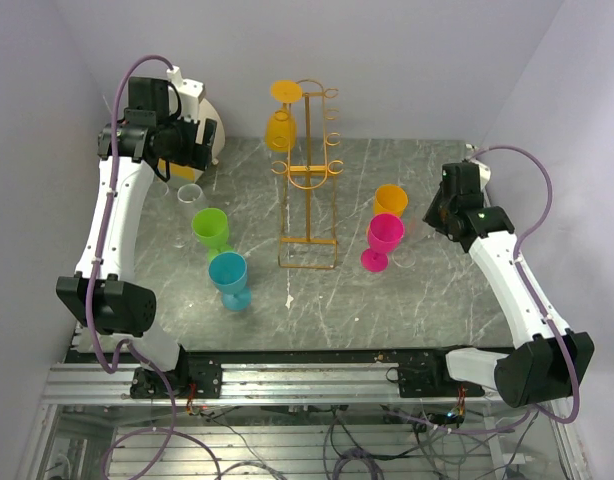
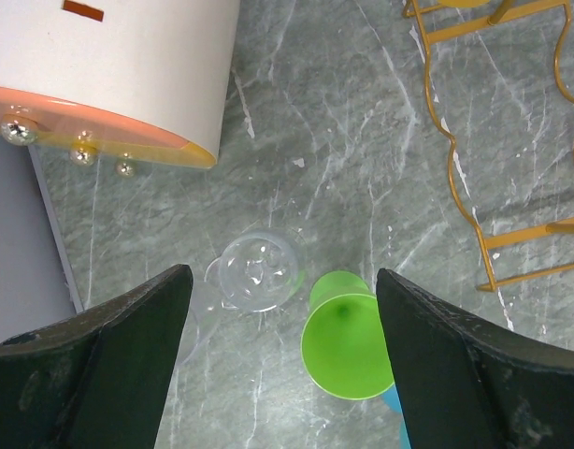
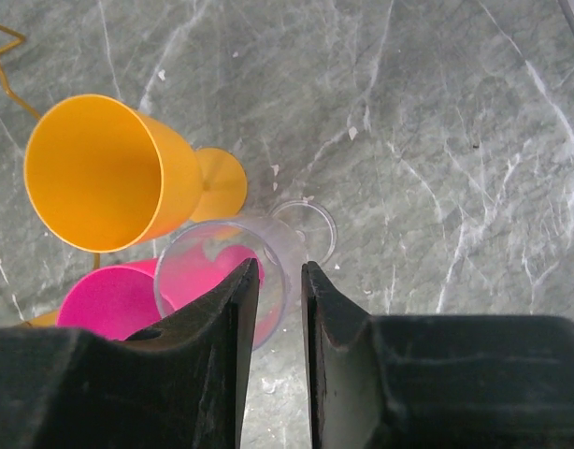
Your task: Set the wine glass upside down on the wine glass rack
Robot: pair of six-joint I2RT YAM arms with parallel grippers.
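While the left tool gapes empty over marbled tabletop, the right tool, ajar, straddles a clear glass.

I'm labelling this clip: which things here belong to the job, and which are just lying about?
In the job: wine glass rack, clear glass at the right gripper.
Lying about: green glass, blue glass, pink glass, standing orange glass, second clear glass, white round object.

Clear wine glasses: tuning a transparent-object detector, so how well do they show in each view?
Top external view: the left clear wine glass is only a faint ring on the table. Left wrist view: it is sharp, with bright glints. Right wrist view: the right clear wine glass is sharp, tinted by the pink wine glass behind.
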